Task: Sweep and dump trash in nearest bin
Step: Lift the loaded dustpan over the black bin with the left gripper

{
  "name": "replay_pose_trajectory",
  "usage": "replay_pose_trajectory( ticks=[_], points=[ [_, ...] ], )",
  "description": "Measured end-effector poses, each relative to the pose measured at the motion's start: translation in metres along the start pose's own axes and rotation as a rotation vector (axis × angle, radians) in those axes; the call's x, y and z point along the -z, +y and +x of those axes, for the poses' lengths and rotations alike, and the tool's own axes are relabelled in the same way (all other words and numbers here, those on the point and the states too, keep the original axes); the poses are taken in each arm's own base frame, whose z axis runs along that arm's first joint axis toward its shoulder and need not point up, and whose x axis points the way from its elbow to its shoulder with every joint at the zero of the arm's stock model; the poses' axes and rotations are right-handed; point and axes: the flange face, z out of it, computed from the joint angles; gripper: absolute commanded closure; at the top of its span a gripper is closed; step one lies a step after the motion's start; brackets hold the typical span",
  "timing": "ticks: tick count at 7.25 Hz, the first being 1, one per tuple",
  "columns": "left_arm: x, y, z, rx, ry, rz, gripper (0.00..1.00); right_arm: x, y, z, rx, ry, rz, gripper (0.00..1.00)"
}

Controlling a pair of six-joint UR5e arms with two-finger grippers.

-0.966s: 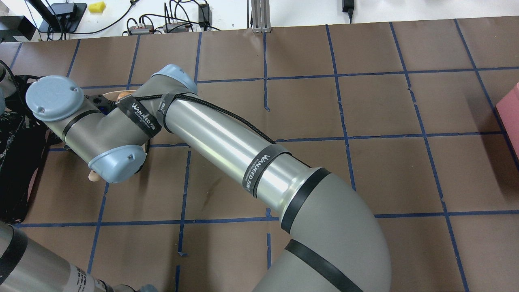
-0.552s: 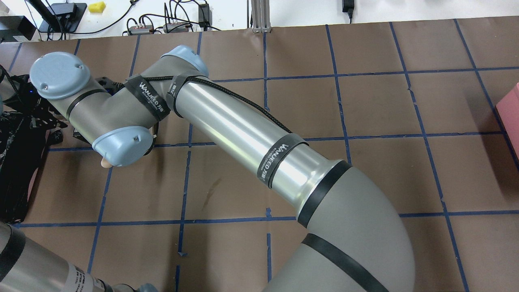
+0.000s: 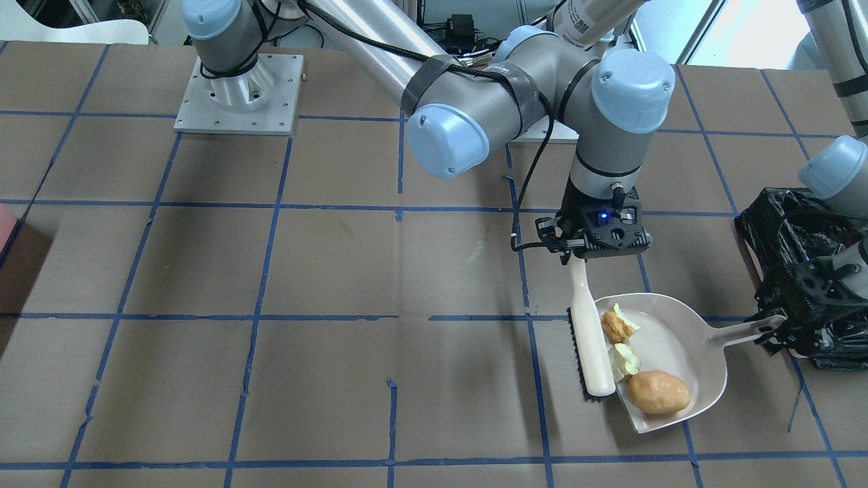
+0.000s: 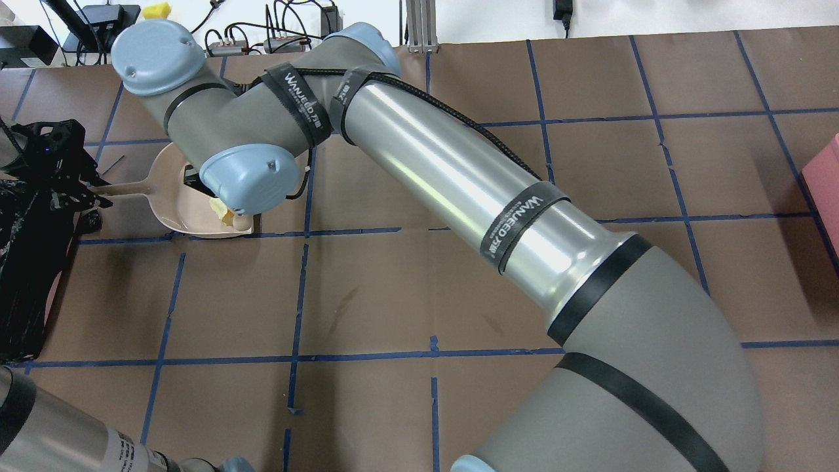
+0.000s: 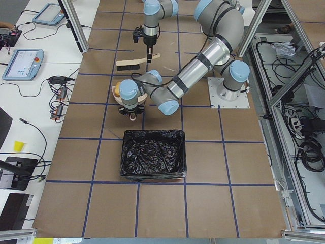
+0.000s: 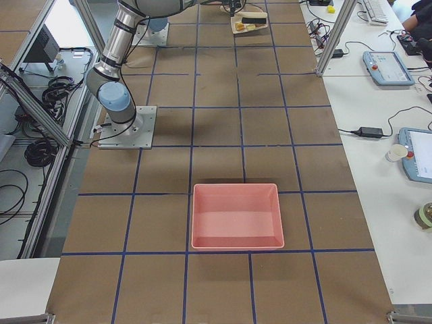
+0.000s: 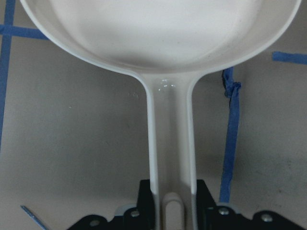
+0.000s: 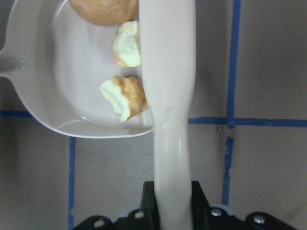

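Brown paper crossed by blue tape lines covers the table (image 3: 203, 271), as I see it from the front camera. On the robot's left half lies a pale dustpan (image 3: 685, 339) holding all the trash. A tan potato-like lump (image 3: 658, 392) sits near the pan's open lip, with a pale yellow chunk (image 3: 624, 359) and an orange-crusted chunk (image 3: 618, 324) in a row beside it. A cream brush (image 3: 588, 339) with dark bristles lies along that lip, and both chunks are just beside it.

The right gripper (image 3: 578, 256) pinches the brush handle, its jaws pressed on either side in my right wrist view. The left gripper (image 3: 773, 327) pinches the end of the dustpan's handle in the same way.

Just behind the left gripper stands the bin (image 3: 786, 224), lined with crinkly black plastic, at the table's left end. Its mouth faces upward and it sits near the pan.

The right arm (image 4: 459, 164) reaches across from the right side. A wide stretch of gridded paper runs from the pan to a pink tray (image 6: 236, 216), well apart at the right end. Cables (image 4: 288, 39) lie on the white bench past the far edge.
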Motion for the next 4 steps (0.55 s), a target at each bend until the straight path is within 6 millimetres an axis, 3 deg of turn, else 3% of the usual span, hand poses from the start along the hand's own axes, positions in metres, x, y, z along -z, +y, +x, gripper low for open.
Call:
replay_pose_trajectory(
  ticks=[2,4],
  points=[
    [0.005,0.027,0.013,0.098,-0.027,0.169,1.0,-0.013,0.019,0.052,0.024,0.063,-0.051,0.9],
    [0.014,0.049,0.028,0.194,-0.036,0.309,1.0,-0.006,0.055,0.105,0.013,0.094,-0.074,0.9]
  ],
)
